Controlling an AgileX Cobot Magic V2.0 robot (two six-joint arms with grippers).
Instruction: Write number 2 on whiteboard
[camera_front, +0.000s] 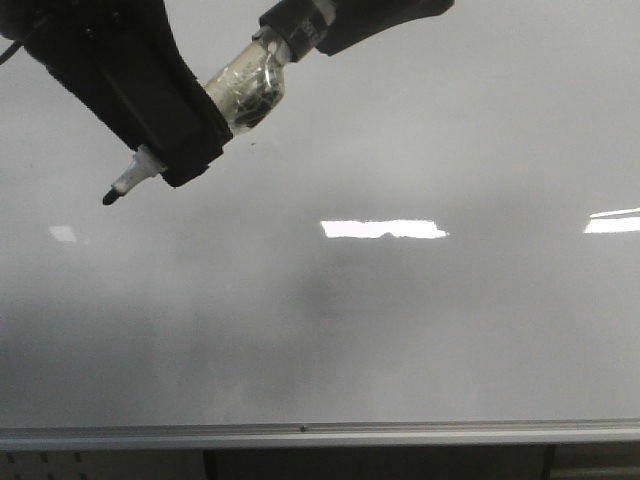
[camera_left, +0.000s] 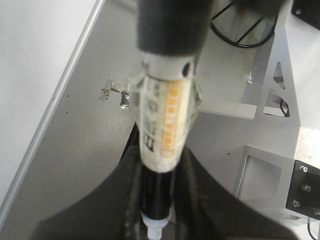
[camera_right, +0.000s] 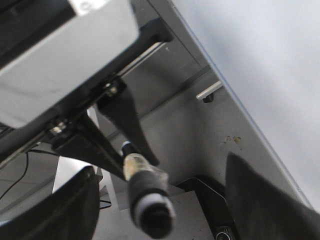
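The whiteboard (camera_front: 400, 330) fills the front view, pale grey and glossy, with a silver bottom rail (camera_front: 300, 434). No number 2 shows on it, only a tiny dark speck (camera_front: 253, 150). My left gripper (camera_front: 185, 160) is shut on a black marker (camera_front: 135, 178) wrapped in clear tape, at the upper left. The marker's tip (camera_front: 110, 197) points down-left, close to the board; I cannot tell if it touches. In the left wrist view the marker (camera_left: 160, 135) sits between the fingers (camera_left: 115, 200). My right gripper (camera_right: 160, 172) is open, its fingers on either side of the marker's rear end (camera_right: 150, 205), apart from it.
Bright light reflections (camera_front: 383, 229) lie across the board's middle, with more at the right (camera_front: 612, 222) and left (camera_front: 63, 233). Below the rail is a dark frame. The wrist views show the robot's grey base (camera_left: 260, 165) and cables (camera_left: 240, 30).
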